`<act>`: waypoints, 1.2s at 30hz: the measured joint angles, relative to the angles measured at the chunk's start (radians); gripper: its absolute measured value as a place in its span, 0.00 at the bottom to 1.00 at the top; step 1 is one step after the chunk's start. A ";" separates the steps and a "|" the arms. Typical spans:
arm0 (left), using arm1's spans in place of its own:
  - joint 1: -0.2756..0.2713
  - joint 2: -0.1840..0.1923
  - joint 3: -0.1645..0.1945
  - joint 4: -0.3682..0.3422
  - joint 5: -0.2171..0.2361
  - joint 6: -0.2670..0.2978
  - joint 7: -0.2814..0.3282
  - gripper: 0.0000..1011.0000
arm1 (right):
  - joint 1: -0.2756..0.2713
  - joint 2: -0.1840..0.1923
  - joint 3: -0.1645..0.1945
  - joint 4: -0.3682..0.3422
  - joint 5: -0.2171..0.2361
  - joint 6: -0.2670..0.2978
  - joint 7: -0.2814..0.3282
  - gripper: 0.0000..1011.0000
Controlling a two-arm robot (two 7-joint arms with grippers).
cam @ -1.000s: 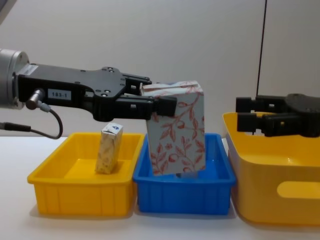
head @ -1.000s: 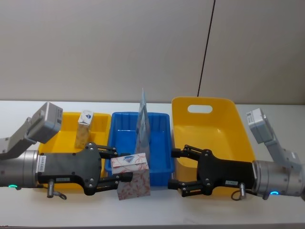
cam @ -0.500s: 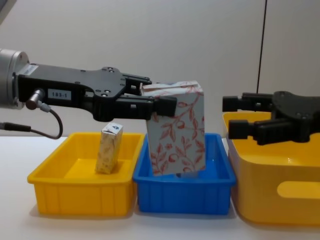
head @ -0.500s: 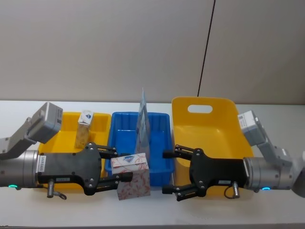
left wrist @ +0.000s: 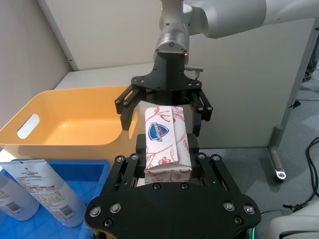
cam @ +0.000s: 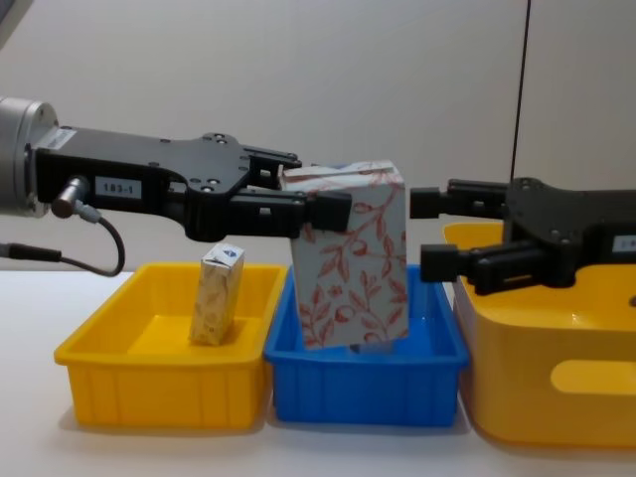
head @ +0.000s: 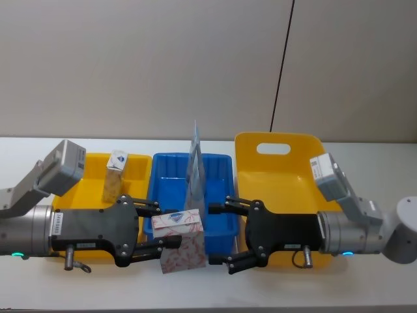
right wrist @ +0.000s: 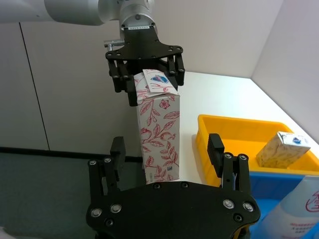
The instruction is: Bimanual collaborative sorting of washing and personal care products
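Left gripper point(cam: 308, 194) is closed on the upper part of the white box with red flowers point(cam: 358, 268) and holds it in the air, slightly tilted, over the near end of the blue tray point(cam: 368, 388). Whether the bottom of the box touches the tray I cannot tell. The right gripper point(cam: 422, 234) faces the box from the other side with its jaws spread, just beside it but apart from it. This looks like a handover about to happen.

The main risk is timing. If the left gripper lets go before the right one has a firm hold, the box probably drops onto the tray rim and tips out onto the table.

A second risk is a clash. The left fingers point(left wrist: 130, 167) already take up the top of the box, so a right gripper coming in at that height could strike them.

Since the box is held only near its top, a sideways push lower down could swing or twist it. It looks like thin card, and a hard squeeze may dent it.

A pale blue tube point(head: 195, 169) stands upright in the blue tray behind the box, and a swinging box could knock it over. The beige carton point(cam: 217, 298) in the yellow tray point(cam: 149, 397) stands well clear.
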 joint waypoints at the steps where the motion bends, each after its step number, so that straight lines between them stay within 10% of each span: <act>1: 0.000 0.000 0.000 0.000 0.000 0.000 0.000 0.41 | 0.005 -0.005 -0.004 0.007 -0.002 -0.006 0.000 0.99; 28: 0.000 0.000 0.000 0.000 0.000 0.000 0.000 0.41 | 0.092 -0.105 -0.082 0.145 -0.056 -0.094 0.007 0.99; 36: 0.000 0.000 0.000 0.000 0.000 0.000 0.000 0.41 | 0.106 -0.125 -0.098 0.169 -0.077 -0.119 -0.014 0.86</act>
